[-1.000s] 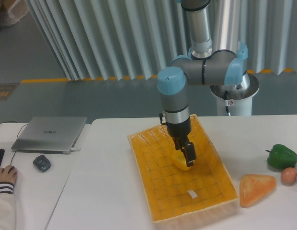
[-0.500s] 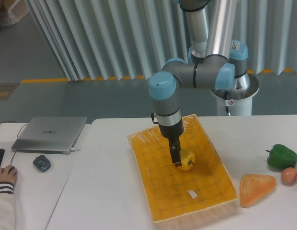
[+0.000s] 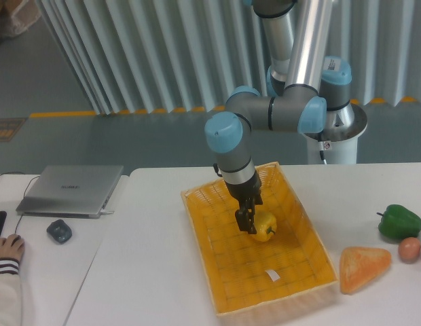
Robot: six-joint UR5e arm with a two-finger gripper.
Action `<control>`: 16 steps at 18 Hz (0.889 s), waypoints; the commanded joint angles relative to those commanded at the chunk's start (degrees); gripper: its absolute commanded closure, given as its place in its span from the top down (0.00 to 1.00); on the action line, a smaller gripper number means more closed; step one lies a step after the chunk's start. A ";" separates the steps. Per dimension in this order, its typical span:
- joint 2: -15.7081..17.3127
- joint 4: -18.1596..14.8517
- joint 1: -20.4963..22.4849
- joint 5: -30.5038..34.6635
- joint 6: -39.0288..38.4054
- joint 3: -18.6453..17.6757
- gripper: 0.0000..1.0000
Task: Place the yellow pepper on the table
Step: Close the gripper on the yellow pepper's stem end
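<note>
Yellow weave fills the near middle of the tabletop (image 3: 156, 272): a basket (image 3: 224, 299) whose front rim sits close to the near edge, with a small white tag (image 3: 272, 275) lying on its floor. To its right, near the right edge, lie an orange wedge (image 3: 363, 266), a brownish egg-like thing (image 3: 409, 249) and a green pepper (image 3: 399, 221). Over on the left side a hand (image 3: 7, 248) rests at the edge, with a mouse (image 3: 59, 231) and a closed laptop (image 3: 71, 189) behind it.

Further in, about the middle of the basket, is the pepper (image 3: 264, 225). The tool (image 3: 243, 221) is at its left flank, fingers pointing down and open, not holding it. The pepper is resting on the weave.

The risks from here, as I judge them: the skin is glossy and lobed, and the tool looks off to one side, so the pepper could twist or slip out during the lift. The basket walls rise on every side; a low carry toward the bare surface on the left would clip the rim and either knock the pepper loose or drag the basket. A release from too high would let it roll, possibly toward the near edge.
</note>
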 joint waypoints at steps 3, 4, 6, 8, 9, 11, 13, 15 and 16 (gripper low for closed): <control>-0.35 0.26 0.00 -0.26 -0.53 0.00 1.00; -0.53 0.26 0.00 -0.35 -0.70 0.00 1.00; -0.70 0.35 -0.09 0.00 -0.70 0.00 1.00; -0.97 0.27 -0.09 0.09 -0.88 0.00 1.00; -1.05 0.26 -0.09 0.09 -0.97 0.00 0.97; -1.23 0.18 -0.09 0.09 -2.97 0.00 0.74; -1.23 0.18 -0.09 0.09 -3.78 0.09 0.67; -1.23 0.09 -0.09 0.09 -4.83 0.00 0.62; -1.23 0.09 -0.17 0.09 -5.79 0.00 0.58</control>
